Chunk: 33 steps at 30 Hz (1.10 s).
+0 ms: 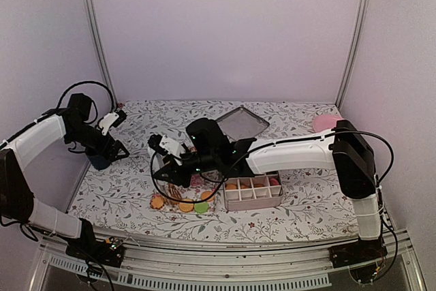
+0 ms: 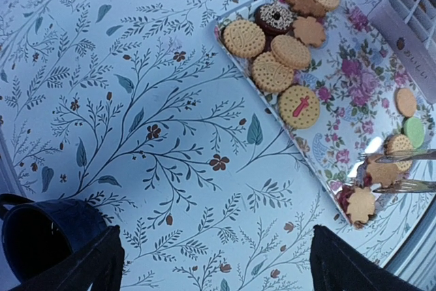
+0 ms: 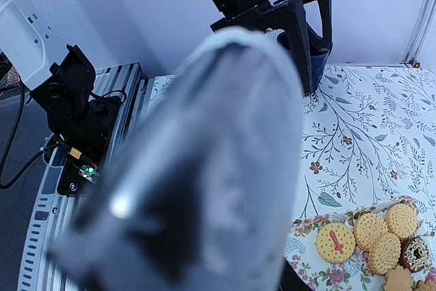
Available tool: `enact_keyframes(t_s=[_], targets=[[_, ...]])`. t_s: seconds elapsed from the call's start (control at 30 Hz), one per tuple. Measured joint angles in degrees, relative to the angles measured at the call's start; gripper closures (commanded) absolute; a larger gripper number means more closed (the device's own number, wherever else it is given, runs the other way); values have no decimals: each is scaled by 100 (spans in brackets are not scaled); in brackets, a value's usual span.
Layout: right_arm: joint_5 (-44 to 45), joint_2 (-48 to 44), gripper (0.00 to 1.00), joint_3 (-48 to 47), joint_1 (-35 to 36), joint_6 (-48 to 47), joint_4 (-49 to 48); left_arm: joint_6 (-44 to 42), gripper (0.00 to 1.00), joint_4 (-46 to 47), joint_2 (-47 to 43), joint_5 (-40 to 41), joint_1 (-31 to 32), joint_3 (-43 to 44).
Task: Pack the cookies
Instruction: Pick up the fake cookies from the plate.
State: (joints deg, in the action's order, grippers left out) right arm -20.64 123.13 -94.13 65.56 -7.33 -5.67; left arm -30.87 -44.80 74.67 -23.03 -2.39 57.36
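Note:
Several cookies [image 2: 272, 71] lie on a floral plate [image 2: 354, 100], mostly golden rounds, one dark brown [image 2: 275, 17] and one green [image 2: 413, 129]. More cookies [image 1: 185, 205] show at the plate's near edge, and a few [image 1: 231, 185] sit in the divided box [image 1: 253, 194]. My right gripper [image 1: 165, 146] is shut on metal tongs [image 2: 405, 157], whose tips straddle a brown cookie [image 2: 383, 174]. In the right wrist view the tongs [image 3: 204, 182] are a blurred grey mass hiding the jaws. My left gripper [image 2: 218, 270] hovers open over bare cloth, left of the plate.
A dark blue cup [image 2: 34, 236] stands under the left gripper's left finger [image 2: 88, 264]. A metal lid [image 1: 242, 122] lies behind the plate and a pink object [image 1: 325, 122] at the back right. The table's near rail [image 3: 61, 189] runs beside the plate.

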Motion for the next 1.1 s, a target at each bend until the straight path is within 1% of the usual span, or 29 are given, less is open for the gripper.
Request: enact_keyframes(t_s=[0.13, 0.33, 0.53, 0.73, 0.77, 1.03, 1.1], targets=[[68, 7, 59, 0, 0, -79, 92, -17, 5, 2, -2, 0, 0, -15], [234, 28, 58, 0, 0, -256, 181, -24, 5, 7, -2, 0, 0, -15], [273, 50, 65, -26, 0, -302, 177, -24, 5, 7, -4, 0, 0, -15], [280, 85, 83, -105, 0, -264, 184, -39, 5, 7, -4, 0, 0, -15], [293, 85, 85, -109, 0, -256, 181, -42, 5, 7, -4, 0, 0, -15], [466, 35, 87, -107, -2, -232, 186, -48, 5, 9, -4, 0, 0, -15], [562, -116, 87, -28, -35, -225, 181, -48, 5, 9, -4, 0, 0, -15]])
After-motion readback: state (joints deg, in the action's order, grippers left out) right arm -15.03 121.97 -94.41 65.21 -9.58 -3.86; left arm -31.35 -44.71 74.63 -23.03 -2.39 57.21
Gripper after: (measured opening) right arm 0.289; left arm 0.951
